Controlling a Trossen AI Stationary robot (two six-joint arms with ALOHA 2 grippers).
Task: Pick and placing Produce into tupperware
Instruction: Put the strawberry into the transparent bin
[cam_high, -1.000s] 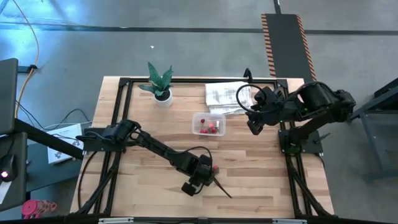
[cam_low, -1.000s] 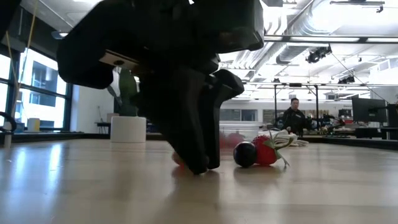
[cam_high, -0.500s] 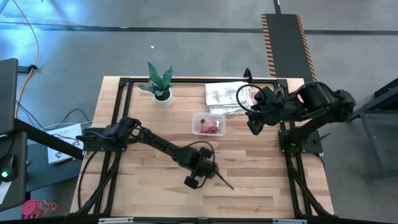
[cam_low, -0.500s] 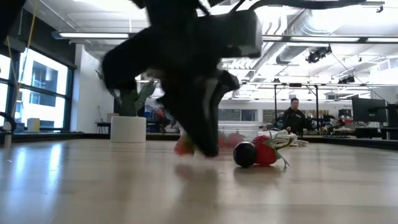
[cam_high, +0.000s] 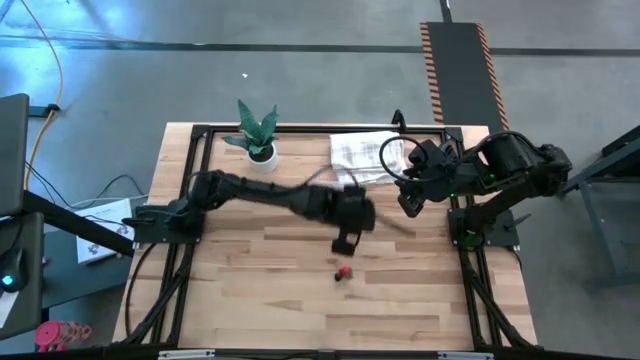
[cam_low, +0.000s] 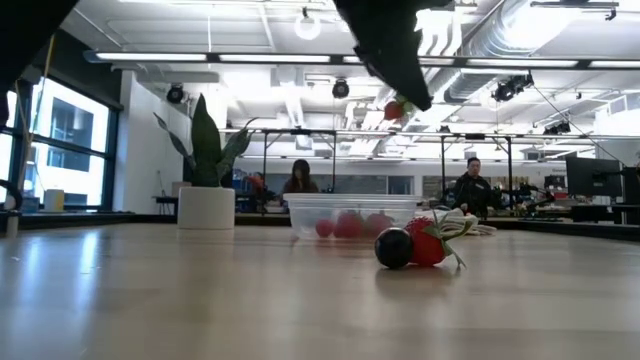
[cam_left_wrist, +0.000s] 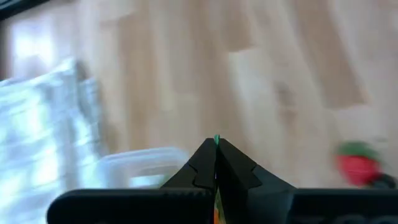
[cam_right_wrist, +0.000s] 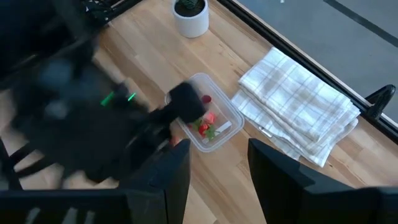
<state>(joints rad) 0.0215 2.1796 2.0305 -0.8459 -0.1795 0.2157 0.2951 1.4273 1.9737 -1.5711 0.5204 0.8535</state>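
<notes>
left arm's fingers (cam_low: 405, 85) pinched together on a small red berry (cam_low: 397, 109), carried high over the surface near the clear tupperware (cam_low: 352, 214), which already holds several red pieces. to do this well, likely centre the berry above the open tupperware and lower before letting go, so it drops inside and does not bounce out. right arm's fingers (cam_right_wrist: 217, 165) parked apart at the surface's right edge; one strawberry (cam_high: 343, 272) and a dark berry (cam_low: 393, 248) lie loose on the surface.
</notes>
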